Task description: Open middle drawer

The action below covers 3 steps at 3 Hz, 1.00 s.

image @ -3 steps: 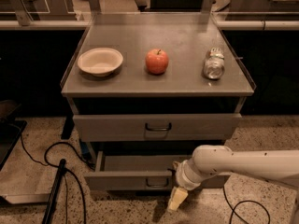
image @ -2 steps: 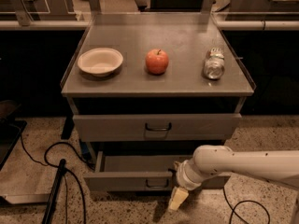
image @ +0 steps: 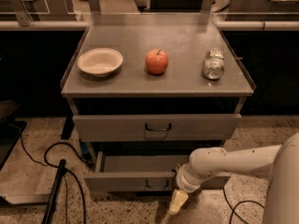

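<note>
The middle drawer is a grey metal drawer with a low flat front. It stands pulled out from the cabinet, and its inside shows as a shallow grey tray. Its small dark loop handle is at the centre of the front. My gripper is a pale yellowish tip on the white arm that reaches in from the right. It points down at the floor, just right of the handle and below the drawer front's lower edge. It holds nothing that I can see. The lowest drawer is hidden under the open one.
The top drawer, with a taller front and a larger handle, is shut. On the cabinet top stand a white bowl, a red apple and a can lying on its side. Black cables and a dark pole lie on the floor at left.
</note>
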Available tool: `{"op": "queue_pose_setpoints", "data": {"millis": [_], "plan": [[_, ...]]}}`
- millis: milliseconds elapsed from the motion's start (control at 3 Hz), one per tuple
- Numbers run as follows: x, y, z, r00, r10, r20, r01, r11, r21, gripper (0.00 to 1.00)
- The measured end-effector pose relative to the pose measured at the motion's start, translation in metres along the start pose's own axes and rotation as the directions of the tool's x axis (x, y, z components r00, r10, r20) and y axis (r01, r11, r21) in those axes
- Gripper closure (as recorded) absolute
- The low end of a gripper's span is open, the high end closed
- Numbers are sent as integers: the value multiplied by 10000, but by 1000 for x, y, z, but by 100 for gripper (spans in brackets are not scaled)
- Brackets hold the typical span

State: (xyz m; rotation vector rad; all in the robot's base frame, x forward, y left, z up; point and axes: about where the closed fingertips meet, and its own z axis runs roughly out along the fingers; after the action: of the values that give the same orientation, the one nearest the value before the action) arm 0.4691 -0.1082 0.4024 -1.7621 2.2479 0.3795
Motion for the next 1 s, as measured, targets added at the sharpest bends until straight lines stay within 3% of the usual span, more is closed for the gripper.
{"op": "queue_pose_setpoints", "data": {"millis": [333,667,1000], "plan": [[12,13,4,9993,152,-347,-163,9994,-306,0],[10,13,-1,9993,153,-347,-163,9994,-307,0],[26,70,-41,9985,481,-267,-504,9944,-928,0]]}}
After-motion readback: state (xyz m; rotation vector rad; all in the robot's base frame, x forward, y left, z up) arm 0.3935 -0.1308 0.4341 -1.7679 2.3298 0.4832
